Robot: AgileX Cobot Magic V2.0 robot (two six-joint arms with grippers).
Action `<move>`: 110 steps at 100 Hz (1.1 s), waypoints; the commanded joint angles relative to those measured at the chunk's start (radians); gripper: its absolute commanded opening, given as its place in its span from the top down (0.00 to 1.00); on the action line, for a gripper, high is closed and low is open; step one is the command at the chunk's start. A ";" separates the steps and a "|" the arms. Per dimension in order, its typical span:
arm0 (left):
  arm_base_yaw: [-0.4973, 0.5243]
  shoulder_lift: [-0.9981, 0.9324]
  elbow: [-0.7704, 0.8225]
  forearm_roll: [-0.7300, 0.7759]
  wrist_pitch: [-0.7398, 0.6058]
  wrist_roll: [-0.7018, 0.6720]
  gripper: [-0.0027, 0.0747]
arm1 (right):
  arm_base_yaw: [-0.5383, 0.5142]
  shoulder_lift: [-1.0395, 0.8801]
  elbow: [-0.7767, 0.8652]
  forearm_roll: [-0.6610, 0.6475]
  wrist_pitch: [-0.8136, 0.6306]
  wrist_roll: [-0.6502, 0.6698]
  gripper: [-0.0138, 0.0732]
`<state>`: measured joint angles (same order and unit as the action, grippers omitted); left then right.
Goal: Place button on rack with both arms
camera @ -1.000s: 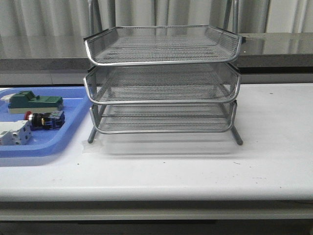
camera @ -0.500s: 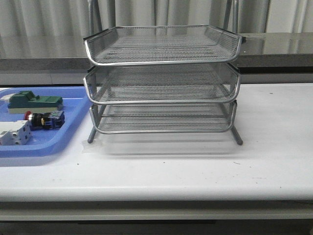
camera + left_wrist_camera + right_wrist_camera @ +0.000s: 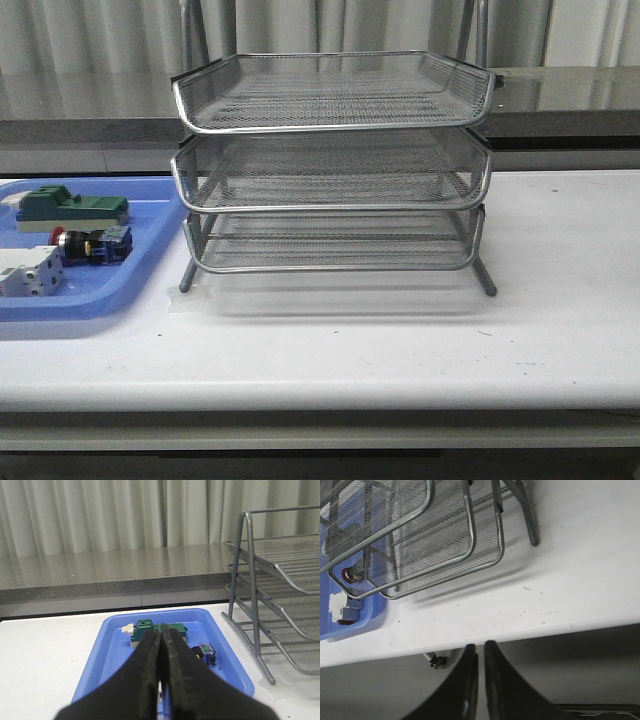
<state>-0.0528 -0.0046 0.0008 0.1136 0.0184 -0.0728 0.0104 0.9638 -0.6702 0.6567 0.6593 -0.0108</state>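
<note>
White table [image 3: 560, 330] carries the silver wire-mesh rack [image 3: 333, 165], three stacked tiers with nothing visible in any of them. Just to its left sits a flat blue tray [image 3: 110, 295] holding a green block [image 3: 72, 208] at the back, the button [image 3: 92, 244] in the middle with its red head pointing left, and a white-grey terminal block [image 3: 28, 272] at the front. Left gripper [image 3: 161, 680] is held level, short of the tray on its near side, with its two fingers pressed together, gripping nothing. Right gripper [image 3: 480, 676] sits beyond the table's near edge, fingers almost touching with a thin gap, empty.
</note>
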 commanded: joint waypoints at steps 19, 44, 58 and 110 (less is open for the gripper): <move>0.002 -0.032 0.048 0.002 -0.078 -0.011 0.99 | -0.003 0.127 -0.034 0.291 -0.115 -0.222 0.46; 0.002 -0.032 0.048 0.002 -0.078 -0.011 0.99 | -0.003 0.295 -0.034 0.597 -0.132 -0.519 0.46; 0.002 -0.032 0.048 0.002 -0.078 -0.011 0.99 | -0.003 0.394 -0.035 0.767 -0.132 -0.686 0.46; 0.002 -0.032 0.048 0.002 -0.078 -0.011 0.99 | -0.003 0.668 -0.190 0.951 -0.008 -0.897 0.46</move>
<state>-0.0528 -0.0046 0.0008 0.1136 0.0184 -0.0728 0.0104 1.6410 -0.8060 1.5707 0.5803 -0.8864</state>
